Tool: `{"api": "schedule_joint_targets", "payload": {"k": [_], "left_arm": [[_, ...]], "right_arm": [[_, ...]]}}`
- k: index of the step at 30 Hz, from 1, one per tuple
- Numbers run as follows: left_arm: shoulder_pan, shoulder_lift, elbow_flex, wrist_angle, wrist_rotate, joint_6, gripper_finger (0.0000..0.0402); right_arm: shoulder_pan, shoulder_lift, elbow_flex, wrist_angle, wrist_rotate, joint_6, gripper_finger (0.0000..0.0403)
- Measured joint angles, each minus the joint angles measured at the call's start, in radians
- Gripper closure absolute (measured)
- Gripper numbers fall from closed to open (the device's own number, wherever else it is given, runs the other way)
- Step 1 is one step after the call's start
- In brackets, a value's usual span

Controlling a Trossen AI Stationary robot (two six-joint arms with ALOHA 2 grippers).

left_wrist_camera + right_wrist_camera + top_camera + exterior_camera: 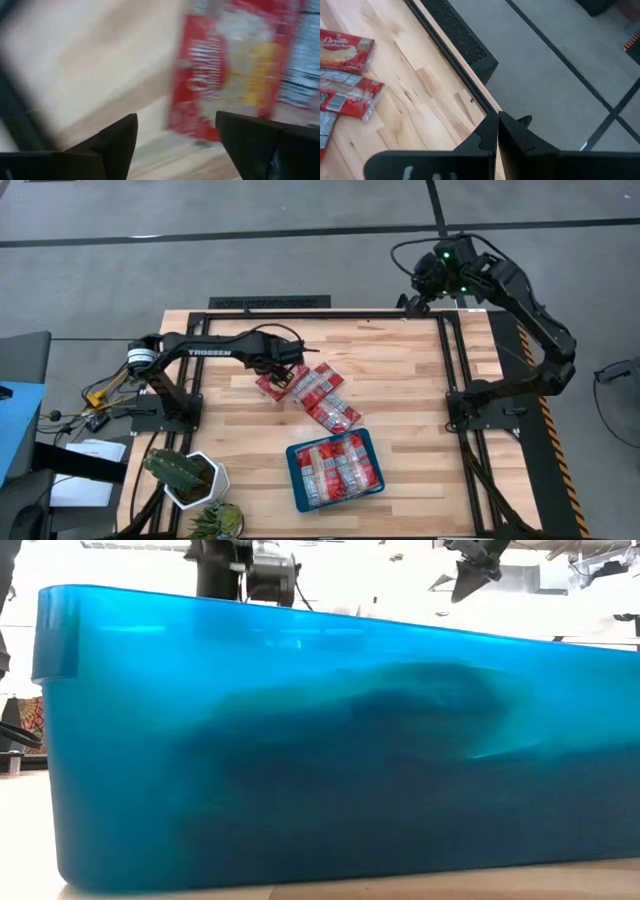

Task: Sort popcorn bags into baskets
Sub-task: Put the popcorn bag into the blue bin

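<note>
Now left gripper (175,135) open, seemingly above popcorn bag (227,70); right gripper (497,132) closed.

Even overhead light, soft shadows
Left wrist view smears with blur; low view's upper background blows out white above the teal tray (300,740)

1. I work in what looks like a robotics lab or test room, not a home.
2. My two dark arms are bolted to a black metal frame (330,304) that edges a pale wooden worktop (400,390).
3. The floor (250,260) around me is bare grey, marked with dark lines.
4. Loose cables (100,395) and electronics sit beside my left arm's base.
5. Yellow-black hazard tape (550,430) runs along the worktop's right side.
6. A potted cactus (180,472) stands on one worktop corner.
</note>
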Motion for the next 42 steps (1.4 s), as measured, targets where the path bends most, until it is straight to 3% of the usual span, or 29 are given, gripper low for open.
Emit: {"api": "schedule_joint_targets", "payload": {"k": [3,8,13,18,24,27,35,42], "left_arm": [[0.009,0.002,-0.098,0.168,0.075,0.031,0.0139],[0.037,0.002,-0.219,0.377,0.067,0.04,0.0141],[0.093,0.002,-0.286,0.462,0.078,0.079,0.0141],[0.155,0.013,-0.318,0.546,0.176,0.167,0.0142],[0.196,0.061,-0.32,0.546,0.28,0.171,0.0151],[0.196,0.087,-0.318,0.546,0.304,0.173,0.0191],[0.197,0.08,-0.319,0.538,0.291,0.152,0.0382],[0.195,-0.018,-0.263,0.446,0.324,0.104,0.0395]], "right_arm": [[-0.023,-0.016,0.0,-0.009,-0.001,-0.014,0.0366],[-0.054,-0.035,0.0,-0.019,-0.001,-0.018,0.0375],[-0.068,-0.042,0.0,-0.022,-0.003,-0.026,0.0381],[-0.069,-0.042,0.0,-0.023,-0.003,-0.029,0.0378],[-0.069,-0.042,0.0,-0.035,-0.003,-0.033,0.0369],[-0.068,-0.043,0.0,-0.047,-0.003,-0.033,0.0369],[-0.068,-0.065,0.0,-0.042,-0.003,-0.044,0.0386],[-0.068,-0.111,0.0,-0.041,0.0,-0.043,0.0376]]}}
